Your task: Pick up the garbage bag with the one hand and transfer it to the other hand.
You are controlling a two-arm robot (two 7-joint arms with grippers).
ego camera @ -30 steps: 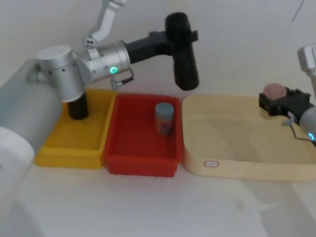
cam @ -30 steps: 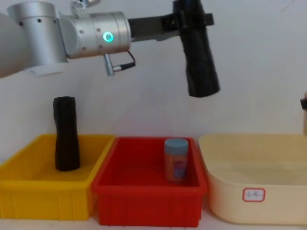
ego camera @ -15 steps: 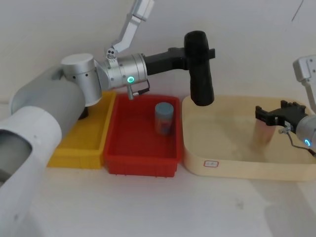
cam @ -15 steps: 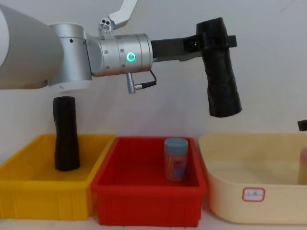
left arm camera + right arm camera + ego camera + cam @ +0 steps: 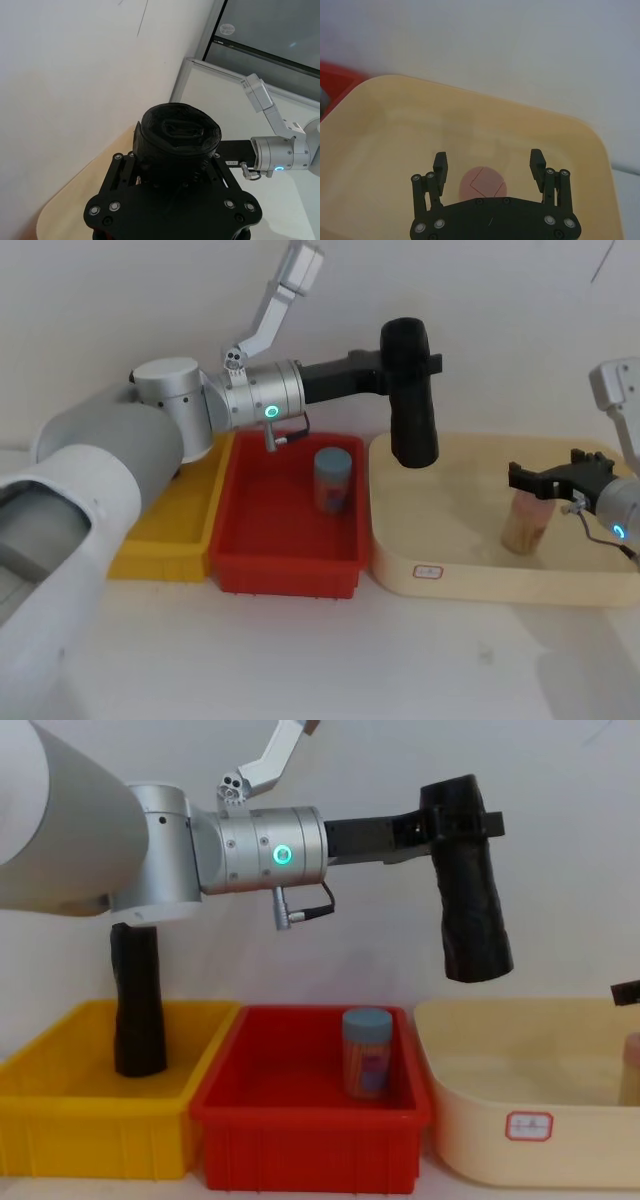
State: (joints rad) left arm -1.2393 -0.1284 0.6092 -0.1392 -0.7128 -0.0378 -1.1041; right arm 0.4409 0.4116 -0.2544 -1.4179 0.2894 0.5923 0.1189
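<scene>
Clamping the black garbage bag (image 5: 472,910), left gripper (image 5: 458,821) jaws; right gripper (image 5: 489,161) jaws stand wide.

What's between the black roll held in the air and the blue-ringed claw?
In the head view, only the bare floor of the cream plastic tub lies between the matte black garbage bag roll and the right claw.

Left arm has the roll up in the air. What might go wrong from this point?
1. The left gripper clamps the garbage bag near its top end only, so the long hanging part may swing or slip during the handover.
2. The right gripper sits low in the cream tray, jaws open at a pink-lidded jar; rising, it may tip the jar.
</scene>
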